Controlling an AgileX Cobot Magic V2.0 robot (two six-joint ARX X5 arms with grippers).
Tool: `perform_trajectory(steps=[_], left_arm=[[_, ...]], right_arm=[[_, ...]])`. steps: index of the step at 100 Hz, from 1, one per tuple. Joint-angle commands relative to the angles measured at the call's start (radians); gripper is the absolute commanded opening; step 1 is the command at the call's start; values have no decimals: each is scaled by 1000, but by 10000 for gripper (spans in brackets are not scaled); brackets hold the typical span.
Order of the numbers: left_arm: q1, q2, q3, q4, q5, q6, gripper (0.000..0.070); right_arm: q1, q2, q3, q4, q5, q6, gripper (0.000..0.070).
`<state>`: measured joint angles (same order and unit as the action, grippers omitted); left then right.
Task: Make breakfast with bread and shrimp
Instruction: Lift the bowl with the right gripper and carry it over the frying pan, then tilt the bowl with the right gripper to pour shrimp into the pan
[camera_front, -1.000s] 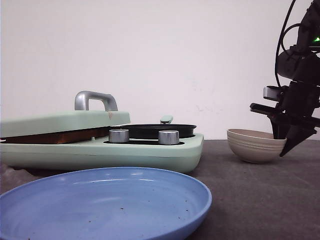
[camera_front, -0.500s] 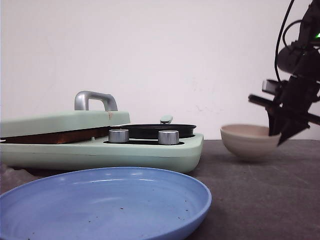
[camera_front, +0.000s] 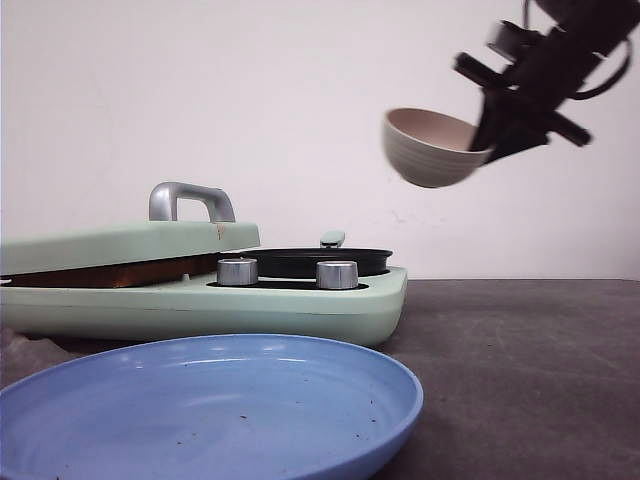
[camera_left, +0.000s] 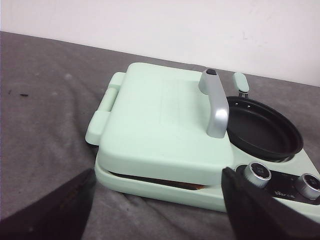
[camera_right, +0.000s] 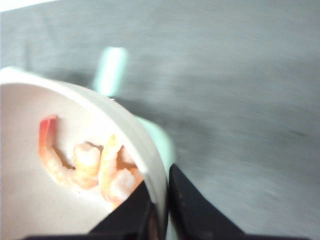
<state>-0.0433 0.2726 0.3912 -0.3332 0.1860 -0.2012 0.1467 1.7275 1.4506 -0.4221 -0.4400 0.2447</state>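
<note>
My right gripper (camera_front: 490, 143) is shut on the rim of a beige ribbed bowl (camera_front: 428, 150) and holds it high in the air, right of and above the mint-green breakfast maker (camera_front: 300, 310). In the right wrist view the fingers (camera_right: 192, 207) pinch the bowl wall (camera_right: 142, 150), and the orange-pink shrimp (camera_right: 92, 167) lie inside. The bread shows only as a brown edge (camera_front: 110, 272) under the maker's shut lid (camera_left: 160, 117). My left gripper (camera_left: 160, 210) is open, in front of the maker and holding nothing.
The maker has a black round pan (camera_front: 315, 262) on its right side, two silver knobs (camera_front: 337, 274) and a silver lid handle (camera_left: 215, 105). A large blue plate (camera_front: 200, 410) lies at the table's front edge. The table is dark grey.
My right gripper has lifted the bowl off the table and carried it up and to the left, toward the maker. The left side has not changed.
</note>
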Motion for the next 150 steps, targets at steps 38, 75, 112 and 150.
perform_trajectory(steps=[38, 75, 112, 150], left_arm=[[1, 0, 0, 11, -2, -6, 432], [1, 0, 0, 12, -2, -6, 432], [1, 0, 0, 12, -2, -6, 432], [1, 0, 0, 13, -2, -2, 431]], right_arm=[[290, 13, 21, 249, 555, -308, 0], [481, 114, 21, 485, 975, -856, 0], [546, 248, 21, 664, 1154, -1144, 0], [525, 259, 21, 797, 1195, -1194, 0]])
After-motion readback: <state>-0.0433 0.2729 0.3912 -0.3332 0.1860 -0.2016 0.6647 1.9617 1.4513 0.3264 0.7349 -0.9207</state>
